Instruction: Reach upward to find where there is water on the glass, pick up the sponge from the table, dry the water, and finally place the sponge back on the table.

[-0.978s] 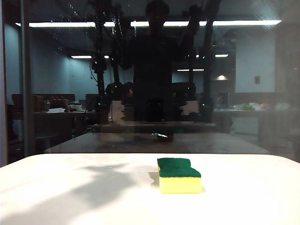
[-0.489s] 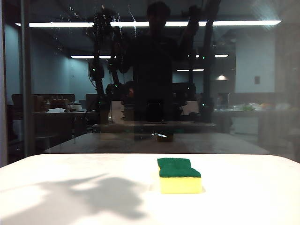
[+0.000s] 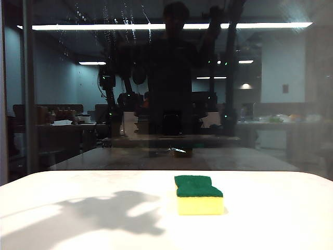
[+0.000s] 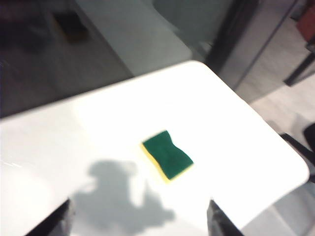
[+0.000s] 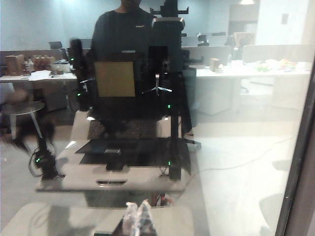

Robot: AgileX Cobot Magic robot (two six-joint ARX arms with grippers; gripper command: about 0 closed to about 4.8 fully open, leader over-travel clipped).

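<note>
On the left, the left gripper (image 4: 140,216) hangs high over the table (image 3: 62,187) with its jaws spread wide and empty, only its two dark fingertips (image 4: 54,221) showing in its wrist view, and its shadow falls on the white top short of the sponge (image 3: 199,194). The sponge lies green side up, right of the table's middle and near the far edge below the glass (image 3: 291,94), where thin streaks of water (image 3: 106,18) glint near the top left. The right gripper (image 5: 138,216) faces the pane with its pale tips nearly together and nothing between them.
</note>
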